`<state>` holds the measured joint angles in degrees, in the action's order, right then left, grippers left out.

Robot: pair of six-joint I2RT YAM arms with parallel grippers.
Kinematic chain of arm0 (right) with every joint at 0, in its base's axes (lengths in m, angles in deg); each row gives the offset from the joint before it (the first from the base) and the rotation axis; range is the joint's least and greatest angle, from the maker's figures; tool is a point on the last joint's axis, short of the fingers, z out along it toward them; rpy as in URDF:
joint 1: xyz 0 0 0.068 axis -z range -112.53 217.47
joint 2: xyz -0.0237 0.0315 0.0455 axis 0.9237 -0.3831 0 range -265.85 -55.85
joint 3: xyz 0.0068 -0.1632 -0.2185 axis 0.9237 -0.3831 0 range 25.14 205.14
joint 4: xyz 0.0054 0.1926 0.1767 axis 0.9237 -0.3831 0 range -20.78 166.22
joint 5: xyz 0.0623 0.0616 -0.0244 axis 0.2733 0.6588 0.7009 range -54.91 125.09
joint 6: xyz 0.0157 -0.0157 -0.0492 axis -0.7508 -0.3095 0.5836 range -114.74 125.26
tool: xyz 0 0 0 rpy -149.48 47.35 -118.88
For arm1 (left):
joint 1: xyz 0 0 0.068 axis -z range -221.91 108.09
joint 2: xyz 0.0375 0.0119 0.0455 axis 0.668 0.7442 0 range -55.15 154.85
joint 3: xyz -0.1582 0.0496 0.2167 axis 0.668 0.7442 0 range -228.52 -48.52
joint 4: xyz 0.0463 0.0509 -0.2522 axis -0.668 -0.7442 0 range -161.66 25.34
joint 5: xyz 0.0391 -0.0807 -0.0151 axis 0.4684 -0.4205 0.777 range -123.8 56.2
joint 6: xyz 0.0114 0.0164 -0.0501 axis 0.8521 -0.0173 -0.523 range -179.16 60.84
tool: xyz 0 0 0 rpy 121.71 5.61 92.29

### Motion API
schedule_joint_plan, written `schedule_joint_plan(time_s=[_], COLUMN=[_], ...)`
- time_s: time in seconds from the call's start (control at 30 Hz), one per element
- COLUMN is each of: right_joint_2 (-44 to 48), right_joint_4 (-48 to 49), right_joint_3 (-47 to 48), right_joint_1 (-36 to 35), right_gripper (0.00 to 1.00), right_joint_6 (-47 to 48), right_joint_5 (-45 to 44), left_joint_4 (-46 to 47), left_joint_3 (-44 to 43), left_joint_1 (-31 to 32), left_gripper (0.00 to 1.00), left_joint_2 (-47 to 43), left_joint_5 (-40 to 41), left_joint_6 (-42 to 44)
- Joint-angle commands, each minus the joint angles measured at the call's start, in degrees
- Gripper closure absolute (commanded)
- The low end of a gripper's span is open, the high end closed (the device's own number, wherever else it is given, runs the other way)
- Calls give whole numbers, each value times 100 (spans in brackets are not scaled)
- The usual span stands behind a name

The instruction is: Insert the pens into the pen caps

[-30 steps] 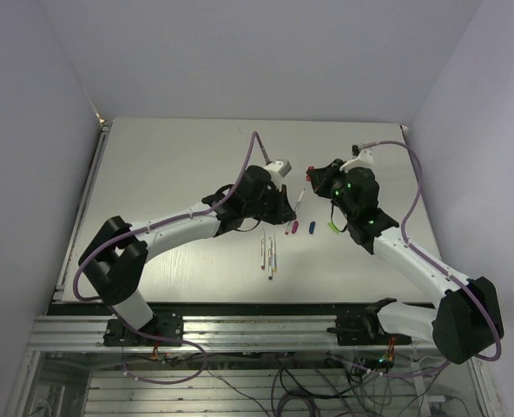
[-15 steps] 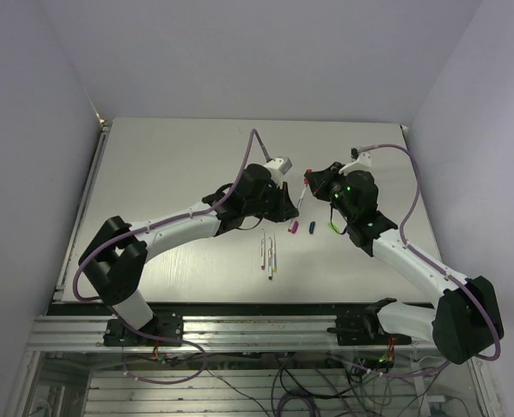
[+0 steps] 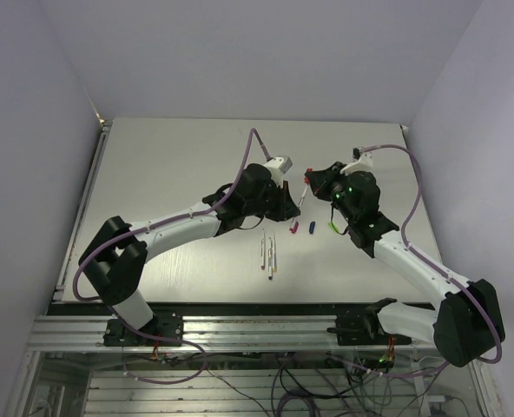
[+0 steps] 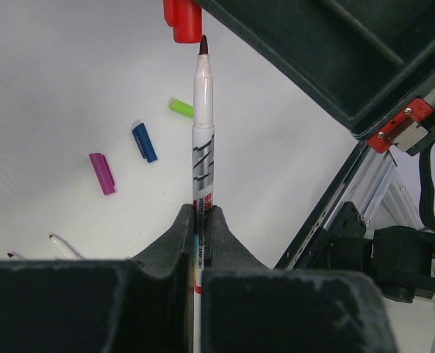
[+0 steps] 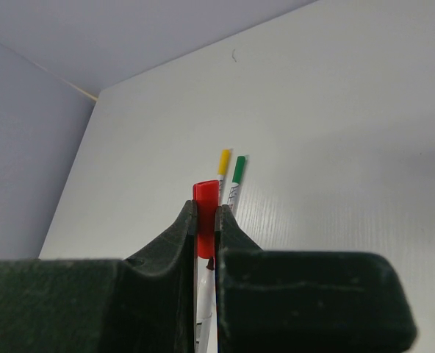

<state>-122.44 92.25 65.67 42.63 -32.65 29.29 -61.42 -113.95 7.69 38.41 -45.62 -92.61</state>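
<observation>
Grips a pen [image 4: 203,132] in the left gripper [image 4: 200,220], fingers clenched on the lower barrel, dark red tip pointing away from the wrist. Pinches the red cap [image 5: 205,195] in the right gripper [image 5: 205,220], jaws pressed tight on its sides. Holds both in mid-air above the table [image 3: 170,165], near its middle. Brings tip and cap nearer than a second ago: then a plain gap in the top view, half a second ago a smaller one, now almost none. Shows, in the left wrist view, the tip just beside the near end of the cap, about level with its rim, a little off to one side and not inside. Leaves the arms otherwise much as before, apart from a slight shift of the left wrist toward the right one. Leaves the loose things unmoved: purple cap [image 4: 102,173], blue cap [image 4: 145,142] and light green cap [image 4: 181,108] lying apart on the table below, and a yellow-capped pen [image 5: 223,163] and green-capped pen [image 5: 236,173] side by side beyond the right fingers.
</observation>
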Motion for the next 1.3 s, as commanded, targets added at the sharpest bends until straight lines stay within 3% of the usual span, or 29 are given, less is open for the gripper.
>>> schedule_joint_plan(time_s=[0.0,1.27], right_joint_2=[188,129], right_joint_4=[150,92], right_joint_3=[-118,-173], right_joint_1=[15,14], right_gripper=[100,100], right_joint_6=[-15,-76], right_joint_5=[-105,54], left_joint_4=[260,486], left_joint_3=[-89,73], left_joint_1=[30,25], left_gripper=[93,93], left_joint_2=[-18,-50], left_joint_5=[36,291], left_joint_6=[-30,-159])
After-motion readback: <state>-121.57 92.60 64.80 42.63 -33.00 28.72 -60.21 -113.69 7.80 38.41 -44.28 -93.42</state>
